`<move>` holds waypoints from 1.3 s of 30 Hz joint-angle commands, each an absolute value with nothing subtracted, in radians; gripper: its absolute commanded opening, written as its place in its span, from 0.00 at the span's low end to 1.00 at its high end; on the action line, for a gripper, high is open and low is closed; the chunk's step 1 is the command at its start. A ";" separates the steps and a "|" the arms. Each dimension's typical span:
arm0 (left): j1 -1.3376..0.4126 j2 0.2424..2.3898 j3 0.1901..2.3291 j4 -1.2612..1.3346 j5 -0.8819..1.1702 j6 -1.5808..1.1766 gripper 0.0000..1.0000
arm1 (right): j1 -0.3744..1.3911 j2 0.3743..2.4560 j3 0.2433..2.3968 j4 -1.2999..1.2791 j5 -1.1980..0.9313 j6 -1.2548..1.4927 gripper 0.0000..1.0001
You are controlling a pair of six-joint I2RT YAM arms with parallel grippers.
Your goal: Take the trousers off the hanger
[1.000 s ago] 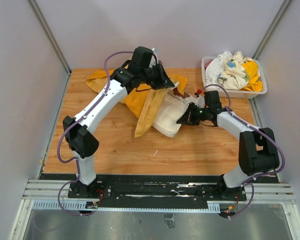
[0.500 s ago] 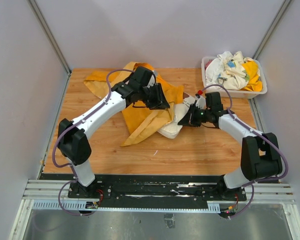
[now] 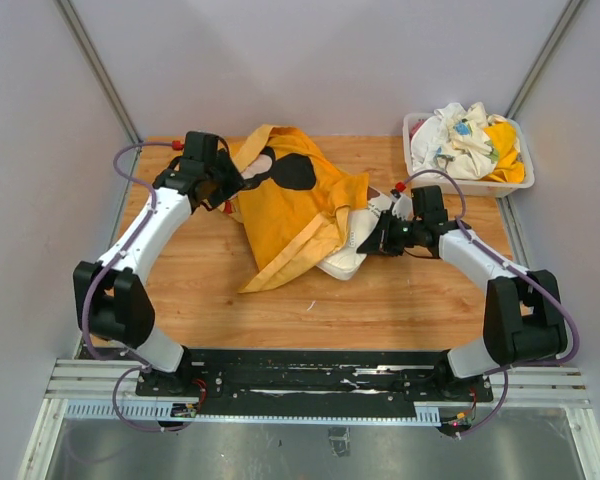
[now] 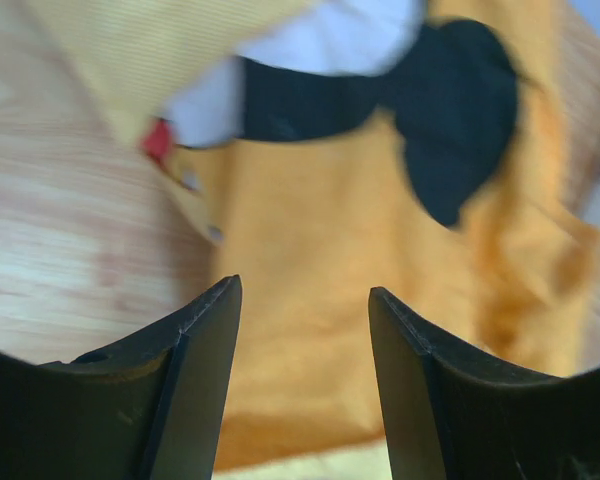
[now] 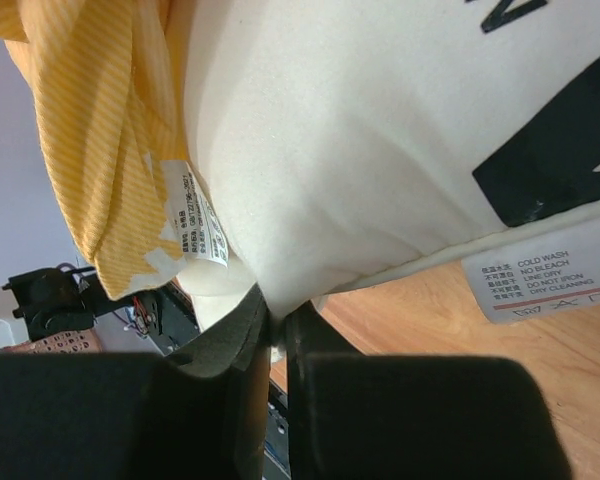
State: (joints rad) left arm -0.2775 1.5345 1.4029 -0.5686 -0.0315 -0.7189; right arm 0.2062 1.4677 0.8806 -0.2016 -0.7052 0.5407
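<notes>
The yellow trousers (image 3: 300,205) with black patches lie spread on the wooden table (image 3: 210,290), partly over a white padded fabric piece (image 3: 348,252). My left gripper (image 3: 230,185) is at their left edge, open and empty. In the left wrist view the left gripper (image 4: 305,290) hovers above the yellow cloth (image 4: 310,230). My right gripper (image 3: 375,243) is shut on the white piece's edge; in the right wrist view the right gripper (image 5: 278,320) pinches the white fabric (image 5: 360,130) beside yellow striped cloth (image 5: 90,130). I cannot make out the hanger.
A white basket (image 3: 412,150) heaped with white and yellow clothes (image 3: 470,140) stands at the table's back right corner. Grey walls close in the table on the left, right and back. Care labels (image 5: 540,285) hang from the white fabric.
My left gripper opened, let go of the yellow trousers and swung left and down. The trousers dropped and spread flat on the table. The right gripper kept its hold.
</notes>
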 commanded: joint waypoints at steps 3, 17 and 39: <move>-0.221 1.677 1.371 -0.466 -0.248 -0.693 0.59 | 0.178 1.444 0.905 -0.231 -0.735 0.510 0.09; -0.184 1.988 1.617 -0.505 -0.538 -0.590 0.62 | 0.177 1.478 0.934 -0.236 -0.750 0.504 0.09; -0.157 2.058 2.190 -0.414 -0.677 -0.404 0.07 | 0.178 1.575 0.979 -0.219 -0.758 0.523 0.09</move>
